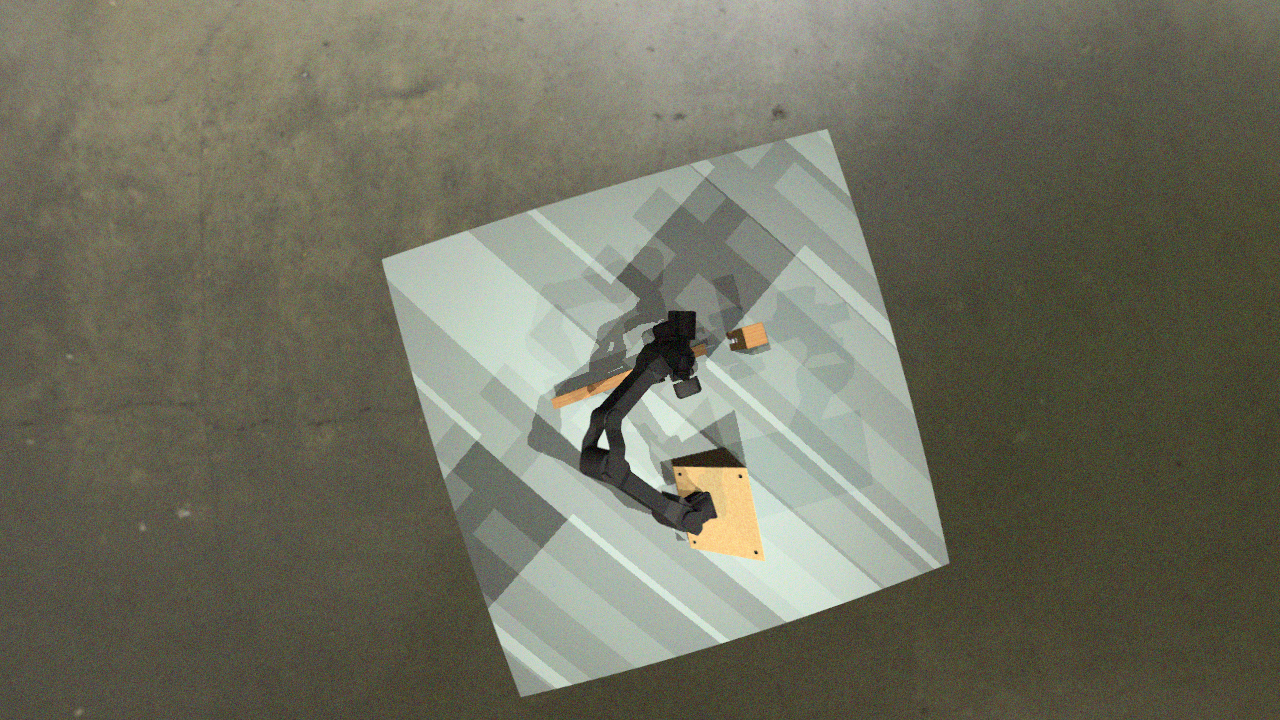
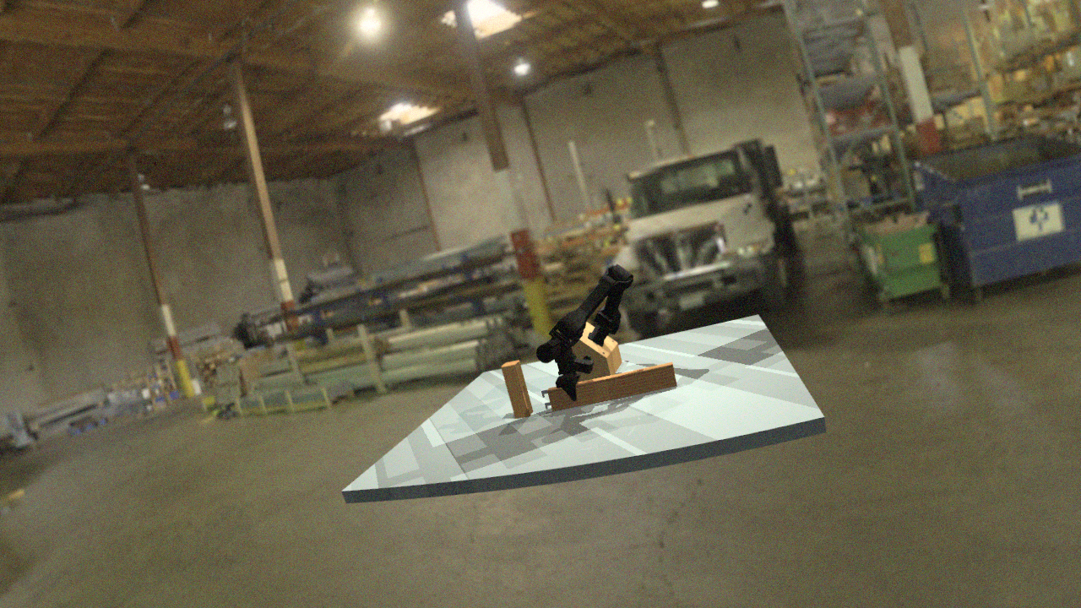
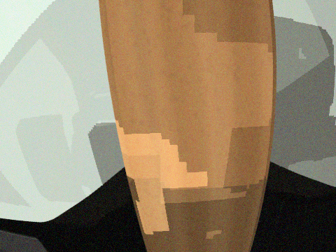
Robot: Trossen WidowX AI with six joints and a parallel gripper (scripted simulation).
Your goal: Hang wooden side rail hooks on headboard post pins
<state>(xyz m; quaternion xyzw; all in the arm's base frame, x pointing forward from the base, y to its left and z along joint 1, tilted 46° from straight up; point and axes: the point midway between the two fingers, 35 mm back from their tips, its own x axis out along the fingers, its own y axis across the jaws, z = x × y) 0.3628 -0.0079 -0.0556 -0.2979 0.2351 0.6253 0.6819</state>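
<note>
The wooden side rail point(image 1: 572, 396) point(image 2: 627, 383) point(image 3: 196, 105) stands on its long edge, its hook end toward the post. My gripper point(image 2: 568, 391) point(image 3: 187, 156) is shut on the rail near that end, gripping it from above; in the top view the arm hides the fingertips. The steel hooks point(image 2: 544, 393) stick out past the rail's end, with a short gap between them and the post. The upright headboard post point(image 1: 754, 335) point(image 2: 517, 389) has its slotted side facing the rail. Whether the rail's far end touches the table is too small to tell.
The pale, shadow-striped table point(image 1: 805, 573) point(image 2: 725, 415) bears everything. The arm's wooden base block point(image 1: 735, 514) point(image 2: 608, 355) stands to one side of the rail, and the arm point(image 1: 626, 394) point(image 2: 578, 316) reaches over from it. Warehouse shelving and a truck show in the background.
</note>
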